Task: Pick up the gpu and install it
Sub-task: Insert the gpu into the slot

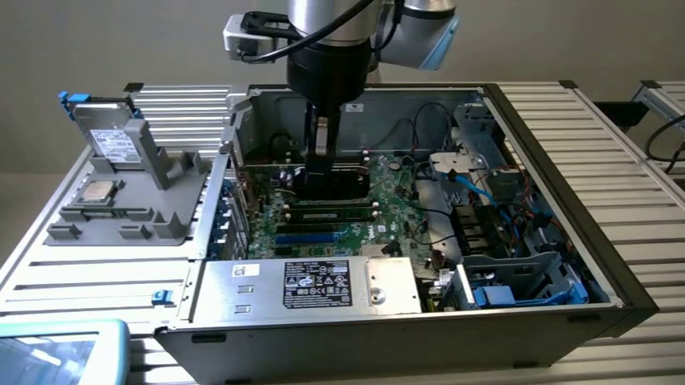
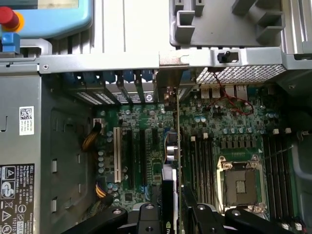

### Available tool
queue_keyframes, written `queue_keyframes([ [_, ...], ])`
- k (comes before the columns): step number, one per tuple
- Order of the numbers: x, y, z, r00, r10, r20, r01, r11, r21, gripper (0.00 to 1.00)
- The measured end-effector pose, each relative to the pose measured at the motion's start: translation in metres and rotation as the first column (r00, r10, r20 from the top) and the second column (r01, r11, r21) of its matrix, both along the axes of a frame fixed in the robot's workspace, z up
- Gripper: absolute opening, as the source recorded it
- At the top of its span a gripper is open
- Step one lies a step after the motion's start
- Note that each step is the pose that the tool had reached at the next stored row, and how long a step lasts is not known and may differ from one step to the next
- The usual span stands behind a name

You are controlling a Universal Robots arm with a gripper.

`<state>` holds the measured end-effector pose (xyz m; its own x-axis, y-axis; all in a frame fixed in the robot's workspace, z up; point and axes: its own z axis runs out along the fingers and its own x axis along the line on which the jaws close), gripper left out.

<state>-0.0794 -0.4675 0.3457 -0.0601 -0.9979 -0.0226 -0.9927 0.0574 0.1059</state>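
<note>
One stiff, light, probably fragile gpu (image 1: 334,188) hangs edge-on over the motherboard (image 1: 399,212), jaws closed on its top edge.

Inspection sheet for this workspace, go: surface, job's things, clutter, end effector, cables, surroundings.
Surface: slatted metal table carrying an open computer case.
Job's things: gpu standing on edge over the motherboard; whether it is seated cannot be told.
Clutter: grey fixture beside the case, holding a silver drive and a processor chip.
End effector: end effector closed on the gpu's upper edge.
Cables: blue cable and red wires inside the case, apart from the gpu.
Surroundings: blue pendant at the exterior view's lower left.
</note>
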Motion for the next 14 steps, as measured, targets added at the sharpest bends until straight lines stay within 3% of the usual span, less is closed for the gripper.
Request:
queue_keyframes([
  [9,0.001,0.0005,-0.0116,1.0,0.005,-0.0035,-0.005,1.0,-0.0002,0.28],
  [12,0.001,0.0013,-0.0137,0.9999,0.005,-0.0133,-0.006,1.0,-0.0038,0.28],
  [14,0.001,0.0013,-0.0143,0.9999,0.005,-0.0152,-0.005,1.0,-0.0048,0.28],
])
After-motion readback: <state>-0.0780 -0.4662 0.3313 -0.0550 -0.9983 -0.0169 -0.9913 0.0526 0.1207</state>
